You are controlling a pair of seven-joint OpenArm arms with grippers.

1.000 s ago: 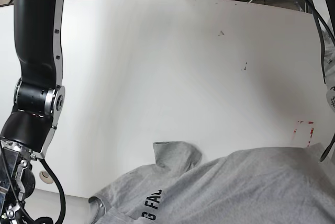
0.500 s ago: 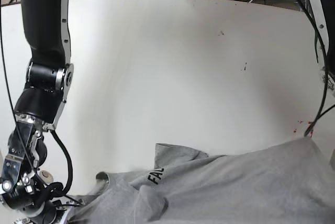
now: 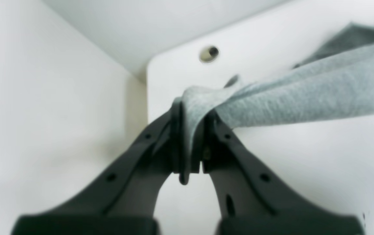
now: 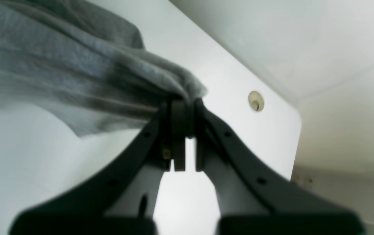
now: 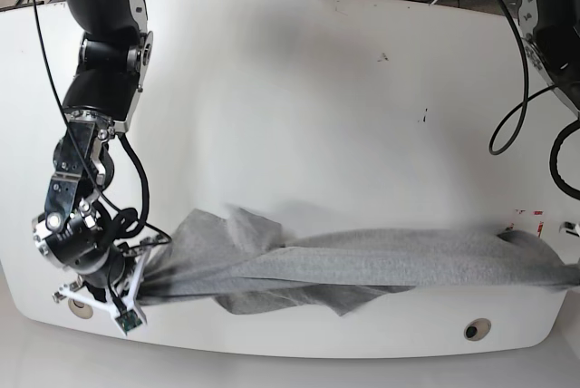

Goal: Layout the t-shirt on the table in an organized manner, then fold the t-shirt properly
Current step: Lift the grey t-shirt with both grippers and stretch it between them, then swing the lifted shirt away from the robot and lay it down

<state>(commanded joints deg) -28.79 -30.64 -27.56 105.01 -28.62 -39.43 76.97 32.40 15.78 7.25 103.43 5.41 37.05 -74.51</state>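
Note:
The grey t-shirt point(image 5: 362, 266) hangs stretched in a long band above the near edge of the white table point(image 5: 317, 89). In the base view my right gripper point(image 5: 143, 277) holds its left end, low at the left. The right wrist view shows that gripper point(image 4: 183, 101) shut on a bunch of grey cloth point(image 4: 76, 75). My left gripper point(image 3: 190, 112) is shut on the other end of the t-shirt point(image 3: 304, 94), which runs off the base view's right edge. No lettering shows.
Two round grommet holes point(image 5: 80, 309) point(image 5: 476, 328) sit near the table's front edge; each wrist view shows one point(image 3: 209, 54) point(image 4: 256, 100). A red tape mark point(image 5: 530, 220) lies at the right. Cables point(image 5: 521, 107) hang by the right arm.
The t-shirt went from being held up over the near edge to being lowered, moved in over the table and pulled taut between both grippers. The arm on the base view's left moved farther onto the table with its end.

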